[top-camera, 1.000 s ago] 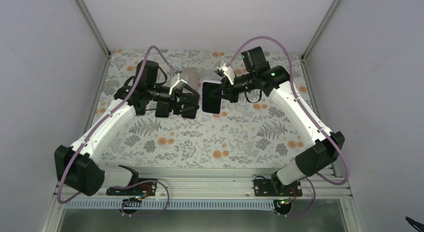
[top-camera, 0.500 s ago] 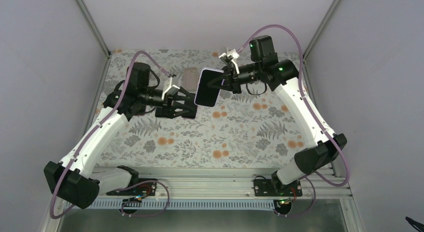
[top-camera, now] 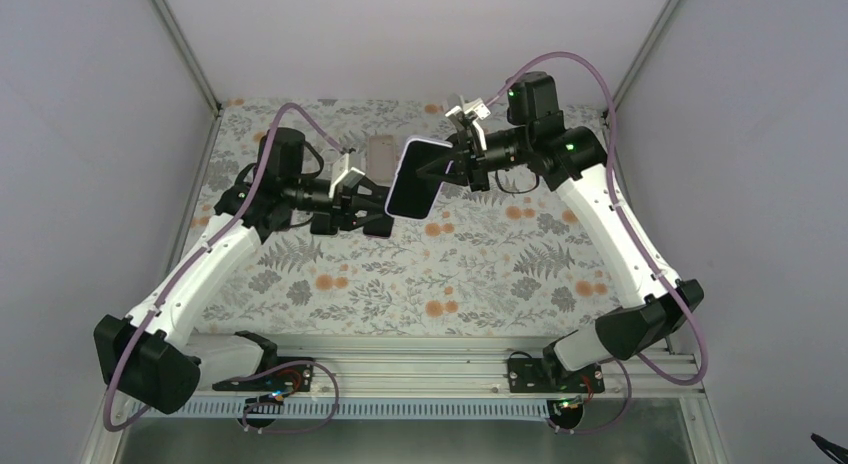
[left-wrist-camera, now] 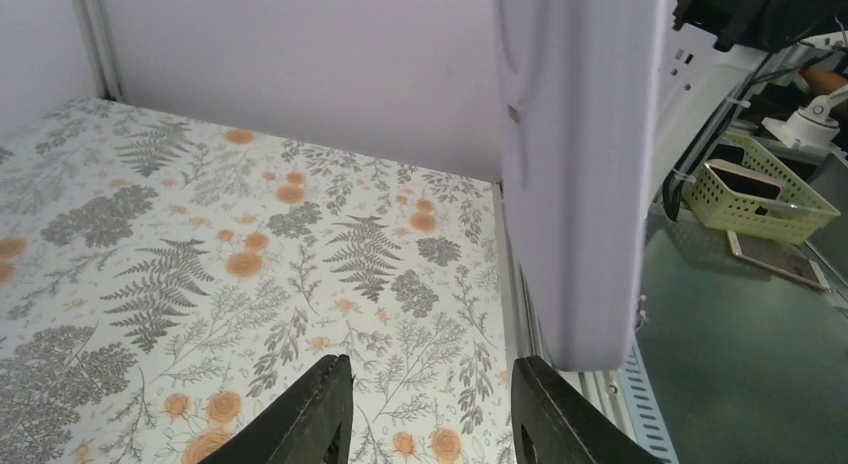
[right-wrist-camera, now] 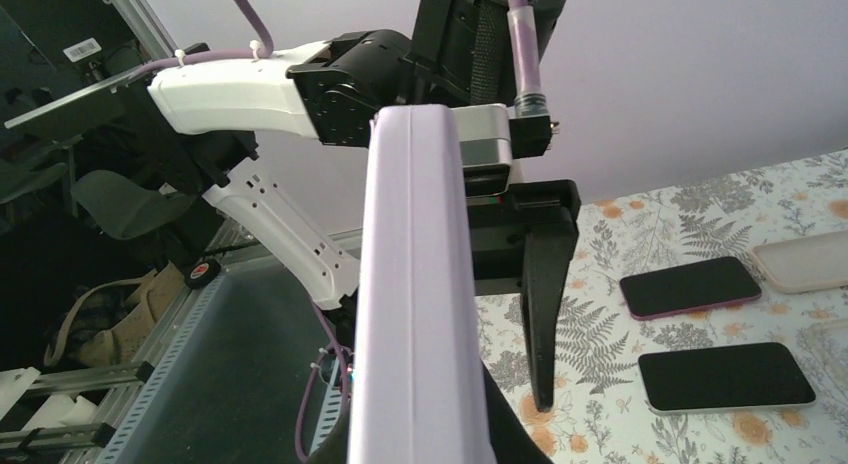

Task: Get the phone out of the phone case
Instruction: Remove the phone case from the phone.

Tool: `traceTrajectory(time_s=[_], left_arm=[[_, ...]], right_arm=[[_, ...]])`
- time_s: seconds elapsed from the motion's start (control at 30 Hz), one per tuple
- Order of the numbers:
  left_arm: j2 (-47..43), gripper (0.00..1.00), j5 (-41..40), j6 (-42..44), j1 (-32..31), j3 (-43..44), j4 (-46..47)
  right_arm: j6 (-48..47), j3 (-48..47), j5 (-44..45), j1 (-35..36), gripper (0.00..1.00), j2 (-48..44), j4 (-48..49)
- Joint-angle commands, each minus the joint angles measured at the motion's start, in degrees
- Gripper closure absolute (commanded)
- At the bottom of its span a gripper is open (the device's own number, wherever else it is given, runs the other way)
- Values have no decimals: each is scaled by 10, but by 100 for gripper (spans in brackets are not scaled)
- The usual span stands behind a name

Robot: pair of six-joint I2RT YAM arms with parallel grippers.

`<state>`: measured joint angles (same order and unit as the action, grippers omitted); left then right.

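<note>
The phone (top-camera: 415, 180), dark screen up, sits in a lilac phone case (top-camera: 402, 212) that hangs tilted in the air over the back of the table. My right gripper (top-camera: 447, 164) is shut on its upper end; in the right wrist view the case's edge (right-wrist-camera: 415, 284) fills the space between the jaws of the right gripper (right-wrist-camera: 420, 429). My left gripper (top-camera: 372, 210) is at the case's lower end with its jaws apart. In the left wrist view the case (left-wrist-camera: 580, 164) hangs just above the right finger (left-wrist-camera: 560, 414), and nothing lies between the jaws of the left gripper (left-wrist-camera: 432, 379).
Two more dark-screened phones (right-wrist-camera: 688, 286) (right-wrist-camera: 726, 376) lie flat on the flowered table cloth (top-camera: 480, 274). A pale empty case (top-camera: 380, 149) lies at the back behind the left gripper. A yellow-green basket (left-wrist-camera: 765, 189) stands off the table.
The right arm has lifted the cased phone and tilted it over the left gripper. The left gripper's jaws have narrowed and its arm has drawn slightly back to the left.
</note>
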<state>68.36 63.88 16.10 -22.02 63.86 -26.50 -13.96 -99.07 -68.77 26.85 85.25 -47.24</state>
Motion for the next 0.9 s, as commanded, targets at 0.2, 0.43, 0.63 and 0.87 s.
traceTrajectory(time_s=[0.2,0.43,0.63,0.87], left_arm=[[8,61,27,0,0,14,23],[6,53,66,59,0,16,-29],[6,54,65,53,0,23,-25],[6,61,52,3,0,20,14]], right_arm=[[12,8,-40,-7,96,-25,28],[21,13,-34,-13,96,-26,37],[23,20,-34,-14,96,-26,41],[22,34,-34,-14,96,-31,43]])
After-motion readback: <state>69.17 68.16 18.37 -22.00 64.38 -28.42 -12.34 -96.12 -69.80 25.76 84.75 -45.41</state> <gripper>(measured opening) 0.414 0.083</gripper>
